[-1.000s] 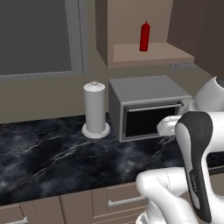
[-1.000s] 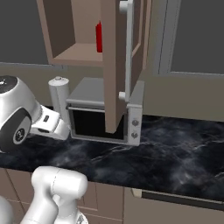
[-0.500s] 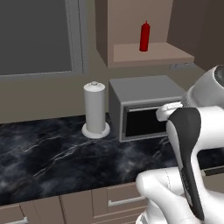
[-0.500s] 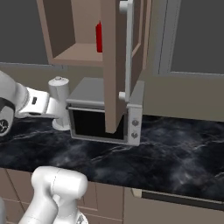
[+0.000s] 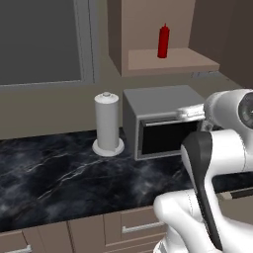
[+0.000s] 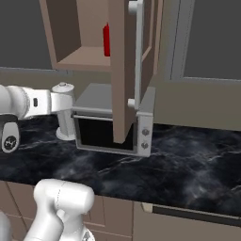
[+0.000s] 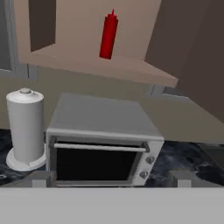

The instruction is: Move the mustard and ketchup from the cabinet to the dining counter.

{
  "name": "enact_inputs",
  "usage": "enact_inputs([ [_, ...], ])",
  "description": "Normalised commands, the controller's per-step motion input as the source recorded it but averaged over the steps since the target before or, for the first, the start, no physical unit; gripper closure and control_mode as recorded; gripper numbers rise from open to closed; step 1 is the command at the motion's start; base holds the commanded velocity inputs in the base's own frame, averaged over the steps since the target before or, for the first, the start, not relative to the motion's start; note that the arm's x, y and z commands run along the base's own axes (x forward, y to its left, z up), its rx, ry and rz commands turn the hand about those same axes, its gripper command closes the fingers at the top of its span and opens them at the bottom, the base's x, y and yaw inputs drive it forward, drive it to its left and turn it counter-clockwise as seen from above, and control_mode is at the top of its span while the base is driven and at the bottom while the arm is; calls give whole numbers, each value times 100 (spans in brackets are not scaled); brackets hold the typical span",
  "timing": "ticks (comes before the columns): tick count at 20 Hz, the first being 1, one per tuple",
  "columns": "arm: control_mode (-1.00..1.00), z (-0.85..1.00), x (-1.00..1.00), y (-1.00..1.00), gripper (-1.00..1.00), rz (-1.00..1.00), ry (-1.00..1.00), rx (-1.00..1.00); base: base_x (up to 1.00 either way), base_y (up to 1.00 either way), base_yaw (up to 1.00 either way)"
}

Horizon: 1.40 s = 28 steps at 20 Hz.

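Observation:
The ketchup (image 7: 108, 35), a small red squeeze bottle, stands upright on the shelf of the open brown cabinet (image 7: 92, 65). It also appears as the ketchup (image 5: 163, 41) and, half hidden by the door, the ketchup (image 6: 107, 40). The cabinet door (image 6: 123, 70) with its grey bar handle hangs open. My gripper (image 7: 111, 180) is open with nothing between its fingertips (image 7: 41, 178). It hovers in front of the oven, below the shelf and well short of the bottle. The mustard and the dining counter are out of view.
A grey toaster oven (image 5: 160, 123) sits on the black marble worktop (image 5: 59, 173) right under the cabinet. A white paper towel roll (image 5: 107, 123) stands to its left. A dark window (image 5: 39, 39) is behind, and brown drawers (image 5: 99, 230) are below.
My hand has risen and reached forward toward the oven and the cabinet shelf. The ketchup and the cabinet door have not moved.

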Motion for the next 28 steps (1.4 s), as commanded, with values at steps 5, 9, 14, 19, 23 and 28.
enact_inputs([
  [5, -100, 53, 24, -1, -100, 0, -7, 15, 0, 0, 0],
  [9, -100, 59, 20, 6, -100, 0, 1, 29, 0, 0, 0],
  [14, -100, 45, 19, 5, -100, 0, 1, 30, 0, 0, 0],
  [19, -100, 31, 24, 0, -100, 0, 0, 1, 0, 0, 0],
  [23, -100, 24, 20, -4, -100, 0, -1, -3, 0, 0, 0],
  [28, -100, 6, 8, -21, -100, 3, 0, 0, 0, 0, 0],
])
